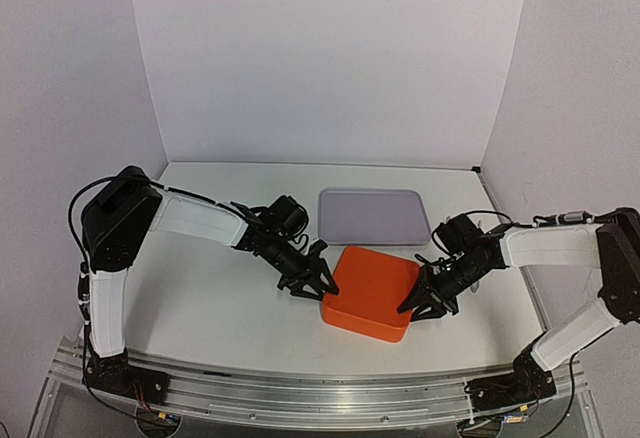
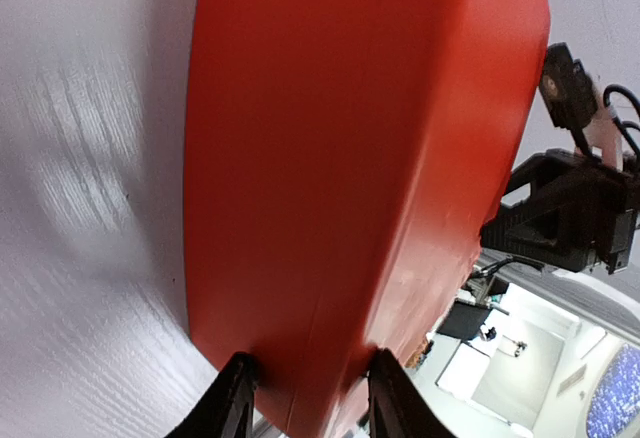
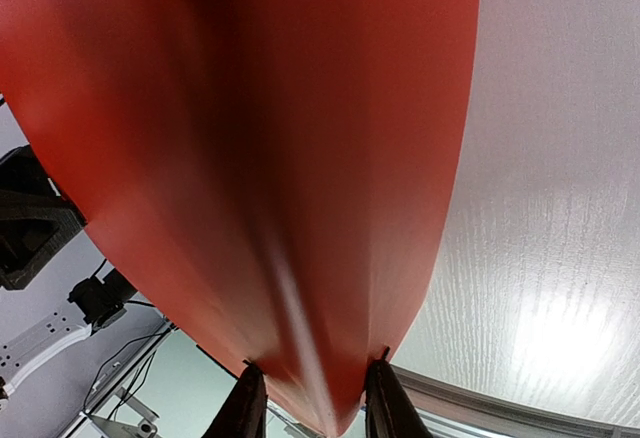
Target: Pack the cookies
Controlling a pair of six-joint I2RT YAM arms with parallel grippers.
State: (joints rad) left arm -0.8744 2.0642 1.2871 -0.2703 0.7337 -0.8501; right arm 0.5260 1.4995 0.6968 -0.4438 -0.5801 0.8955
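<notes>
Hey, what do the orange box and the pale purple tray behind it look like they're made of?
Orange box: likely molded plastic with a semi-gloss finish; it shows smooth uniform color, rounded edges and soft highlights in the wrist views. Lavender tray: probably plastic too, matte; it has an even tone, a raised rounded rim and no glare.

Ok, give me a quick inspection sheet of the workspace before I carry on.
Surface: white table, glare patches in the wrist views.
Job's things: cookies nothing seen; orange box lies between the arms.
Clutter: lavender tray behind the box, nothing seen on it.
Grippers: left gripper and right gripper each straddle an edge of the box, fingers apparently pressing it.
Cables: black cable loops at the left arm's shoulder.
Surroundings: white walls; metal rail along the near edge.
</notes>
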